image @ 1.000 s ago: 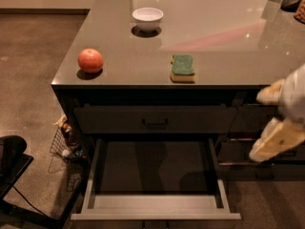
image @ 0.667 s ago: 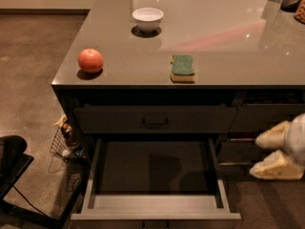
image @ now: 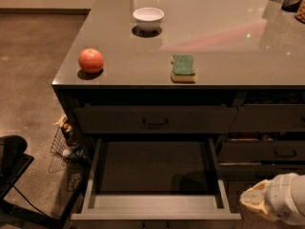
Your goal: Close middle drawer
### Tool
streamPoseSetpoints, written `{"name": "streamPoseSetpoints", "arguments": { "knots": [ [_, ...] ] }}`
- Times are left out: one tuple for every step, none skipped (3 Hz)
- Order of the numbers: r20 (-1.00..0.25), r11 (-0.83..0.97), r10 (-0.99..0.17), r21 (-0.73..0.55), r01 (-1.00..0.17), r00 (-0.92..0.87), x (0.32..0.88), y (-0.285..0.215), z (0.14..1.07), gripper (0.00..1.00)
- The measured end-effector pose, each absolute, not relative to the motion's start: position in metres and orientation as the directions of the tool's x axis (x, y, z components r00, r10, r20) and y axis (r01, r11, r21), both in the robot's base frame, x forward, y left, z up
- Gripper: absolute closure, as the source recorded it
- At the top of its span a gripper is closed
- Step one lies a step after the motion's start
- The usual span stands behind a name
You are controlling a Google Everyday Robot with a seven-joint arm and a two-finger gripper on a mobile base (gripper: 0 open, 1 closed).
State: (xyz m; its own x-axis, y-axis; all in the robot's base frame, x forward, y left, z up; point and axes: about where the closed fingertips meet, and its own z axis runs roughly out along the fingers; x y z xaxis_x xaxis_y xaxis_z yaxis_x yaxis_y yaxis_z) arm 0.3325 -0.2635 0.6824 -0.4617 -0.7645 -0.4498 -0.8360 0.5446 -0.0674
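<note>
Gripper (image: pixel 251 200) sits low right, just beside the front corner of the middle drawer (image: pixel 155 178), not touching it. It's nearly shut. Drawer is pulled well out. I read this as the approach step. Next I need to get in front of the drawer face and push straight in, under the tabletop (image: pixel 224 42).

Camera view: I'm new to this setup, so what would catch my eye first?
The middle drawer stands wide open at bottom centre. On the countertop sit an orange fruit at left, a green sponge near the front edge and a white bowl behind. The gripper hangs at bottom right, beside the drawer's front corner.
</note>
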Motion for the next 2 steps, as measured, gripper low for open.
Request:
{"name": "streamPoseSetpoints", "arguments": {
  "knots": [
    [-0.453,0.548,-0.761,-0.065,-0.834,-0.465,0.334,-0.263,0.677,1.0],
    [-0.471,0.546,-0.747,-0.032,-0.837,-0.469,0.329,-0.256,0.654,1.0]
  ]
}}
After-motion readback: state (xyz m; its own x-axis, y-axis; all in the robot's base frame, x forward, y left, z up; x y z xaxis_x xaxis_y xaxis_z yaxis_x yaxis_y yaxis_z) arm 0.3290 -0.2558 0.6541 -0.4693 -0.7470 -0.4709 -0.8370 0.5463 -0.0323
